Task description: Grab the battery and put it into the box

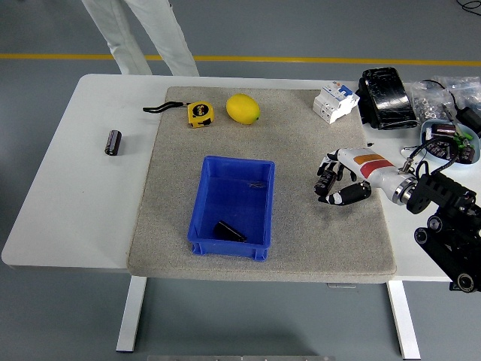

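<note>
Worktop: a white rectangular worktop with rounded corners, its middle covered by a grey felt-like mat; a person in pale trousers stands at the far side, hands out of sight.

Blue box: an open, blue plastic rectangular box sits near the mat's front centre. It holds a small black block in the near part and a thin, faint item by the far wall, too small to tell.

Right hand: the white-and-black right hand with an orange stripe lies over the mat, to the right of the blue box and apart from it. Its fingers are curled round a small dark cylindrical battery, which shows between them; whether it has left the mat I cannot tell.

Left hand: not seen.

Far-edge items: a yellow lemon, a yellow tape measure with a black strap and a white circuit breaker lie apart along the mat's far side; black and clear clutter fills the right end of the worktop.

Second battery: another dark cylinder lies on bare worktop at the left, well clear of everything.

Handling: the battery is probably rigid, smooth and dense for its bulk, apt to roll or slip; a grip across the barrel's middle, fingers opposing thumb, looks safest.
</note>
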Controlling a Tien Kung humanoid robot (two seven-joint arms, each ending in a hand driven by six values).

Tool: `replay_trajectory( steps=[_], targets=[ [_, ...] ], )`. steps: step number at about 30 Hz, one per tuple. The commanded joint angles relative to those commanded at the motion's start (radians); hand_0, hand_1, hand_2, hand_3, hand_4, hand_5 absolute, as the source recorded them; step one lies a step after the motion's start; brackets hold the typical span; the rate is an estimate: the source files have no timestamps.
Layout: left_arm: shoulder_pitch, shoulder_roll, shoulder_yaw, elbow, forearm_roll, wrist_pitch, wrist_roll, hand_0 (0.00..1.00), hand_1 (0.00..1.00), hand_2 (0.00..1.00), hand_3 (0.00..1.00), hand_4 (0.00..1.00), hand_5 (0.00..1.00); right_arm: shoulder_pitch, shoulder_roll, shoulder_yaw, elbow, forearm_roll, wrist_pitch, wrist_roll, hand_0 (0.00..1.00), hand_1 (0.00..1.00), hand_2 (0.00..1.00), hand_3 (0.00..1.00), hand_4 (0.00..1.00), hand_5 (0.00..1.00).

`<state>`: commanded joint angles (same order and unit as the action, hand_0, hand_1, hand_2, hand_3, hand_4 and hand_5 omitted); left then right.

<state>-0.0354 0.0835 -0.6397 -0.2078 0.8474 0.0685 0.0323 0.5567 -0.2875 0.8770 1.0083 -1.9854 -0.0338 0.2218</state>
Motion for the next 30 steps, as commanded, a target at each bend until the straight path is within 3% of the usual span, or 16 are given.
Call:
replay_trajectory(
  steps=[4,13,14,17,19,20,25,26,30],
  targets=[
    [0.0,0.001,0.002,-0.001,-0.004,0.001,0.0,0.676,0.643,0.76,0.803,0.733,0.92,0.032,0.003,-0.008,0.056,0.002,0.013,-0.007,0.279,0.413,0.465,0.485,0.816,0.209],
    [-0.005,0.008,0.012,-0.003,-0.013,0.005,-0.003,0.676,0.642,0.758,0.803,0.731,0.917,0.149,0.018,-0.087,0.274,0.017,0.028,-0.019,0.326,0.445,0.49,0.498,0.827,0.206],
    [-0.005,0.008,0.012,-0.003,-0.015,0.006,-0.003,0.676,0.641,0.759,0.803,0.732,0.916,0.164,0.022,-0.108,0.296,0.024,0.026,-0.018,0.376,0.49,0.527,0.582,0.851,0.219],
    [-0.007,0.009,0.018,-0.004,-0.022,0.009,-0.005,0.676,0.641,0.759,0.803,0.732,0.916,0.19,0.032,-0.159,0.34,0.035,0.016,-0.006,0.376,0.49,0.527,0.582,0.851,0.219],
    [-0.009,0.011,0.025,-0.004,-0.029,0.01,-0.007,0.676,0.641,0.759,0.803,0.732,0.916,0.202,0.039,-0.188,0.355,0.041,0.001,0.006,0.376,0.49,0.527,0.582,0.851,0.219],
    [-0.009,0.011,0.026,-0.004,-0.031,0.011,-0.008,0.677,0.635,0.754,0.802,0.733,0.908,0.208,0.042,-0.2,0.358,0.045,-0.005,0.012,0.472,0.584,0.606,0.854,0.927,0.253],
    [-0.012,0.013,0.026,-0.005,-0.032,0.015,-0.01,0.677,0.635,0.754,0.802,0.733,0.908,0.225,0.058,-0.241,0.345,0.028,-0.006,0.049,0.472,0.584,0.606,0.854,0.927,0.253],
    [-0.012,0.013,0.026,-0.005,-0.032,0.016,-0.01,0.676,0.627,0.751,0.801,0.734,0.9,0.224,0.06,-0.243,0.338,0.018,-0.001,0.051,0.772,0.797,0.917,0.998,0.998,0.205],
    [-0.013,0.012,0.026,-0.005,-0.034,0.017,-0.012,0.676,0.627,0.751,0.801,0.734,0.9,0.219,0.059,-0.239,0.299,-0.008,0.014,0.039,0.772,0.797,0.917,0.998,0.998,0.205]
  ],
)
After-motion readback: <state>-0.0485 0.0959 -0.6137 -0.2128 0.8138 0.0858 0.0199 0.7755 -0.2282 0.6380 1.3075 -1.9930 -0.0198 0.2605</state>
